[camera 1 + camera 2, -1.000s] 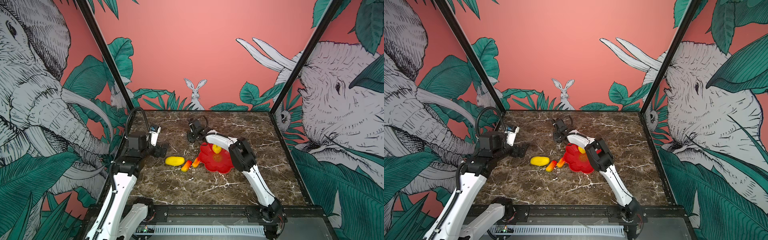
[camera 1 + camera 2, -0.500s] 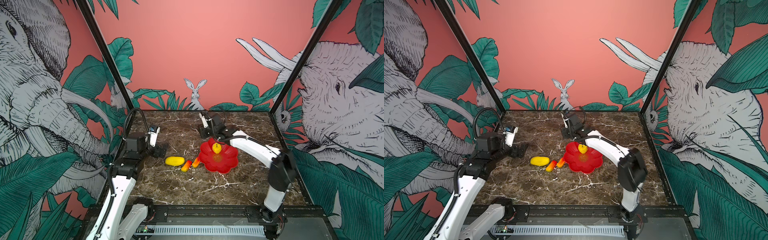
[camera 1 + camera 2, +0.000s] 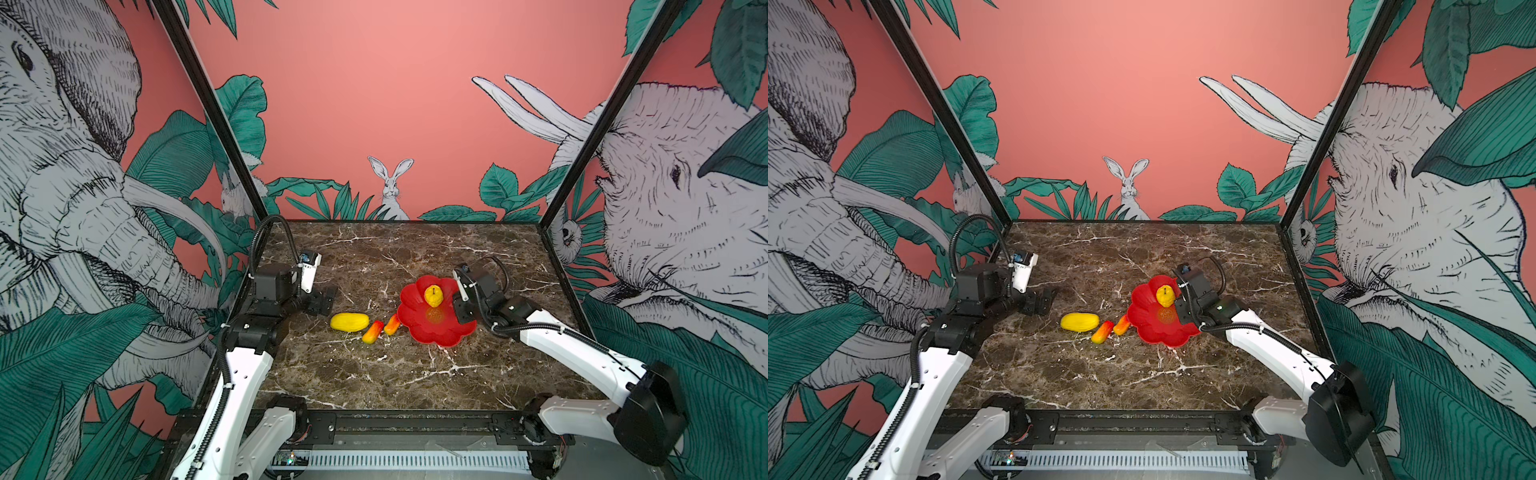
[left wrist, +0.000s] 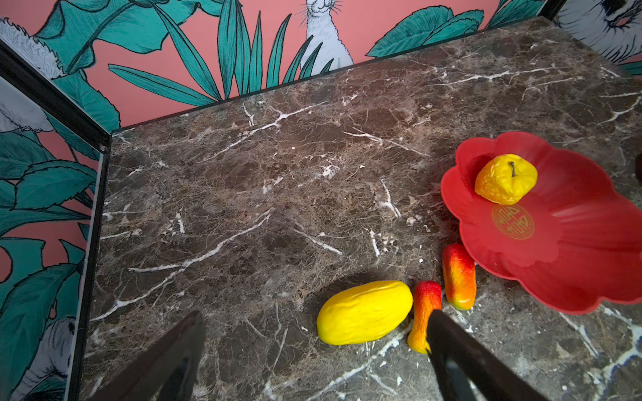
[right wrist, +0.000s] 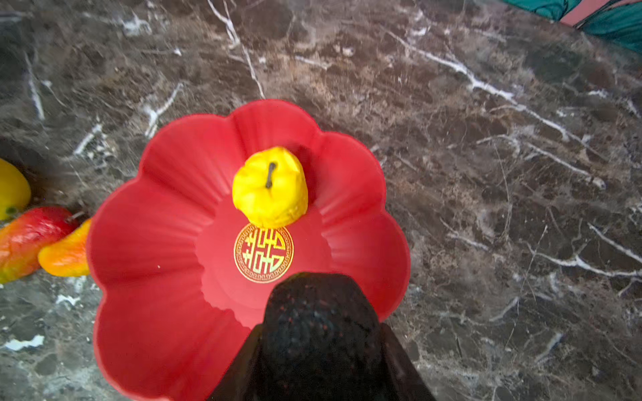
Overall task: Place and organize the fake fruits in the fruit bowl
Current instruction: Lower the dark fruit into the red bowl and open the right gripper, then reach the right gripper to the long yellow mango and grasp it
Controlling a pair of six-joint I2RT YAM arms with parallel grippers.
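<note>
Right gripper [image 3: 464, 309] swung rightward; dark fruit [image 5: 319, 312] clamped between jaws, above bowl [image 5: 156, 243].

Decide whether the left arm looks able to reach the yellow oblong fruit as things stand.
Probably yes: the left gripper, jaws open, is close beside the yellow oblong fruit, with only bare table between.

fruit bowl [image 5: 156, 243]: glossy red, gold round emblem [image 5: 263, 252] at centre. round fruit [image 5: 270, 194]: yellow, dark stem. oblong fruit [image 4: 364, 312]: plain yellow. two elongated fruits [image 4: 458, 277] [image 4: 424, 309]: red fading through orange to yellow. dark fruit [image 5: 319, 323]: blackish, faintly speckled. table [image 4: 243, 194]: brown marble, white veins. walls [image 3: 374, 104]: salmon pink, teal leaves.
</note>
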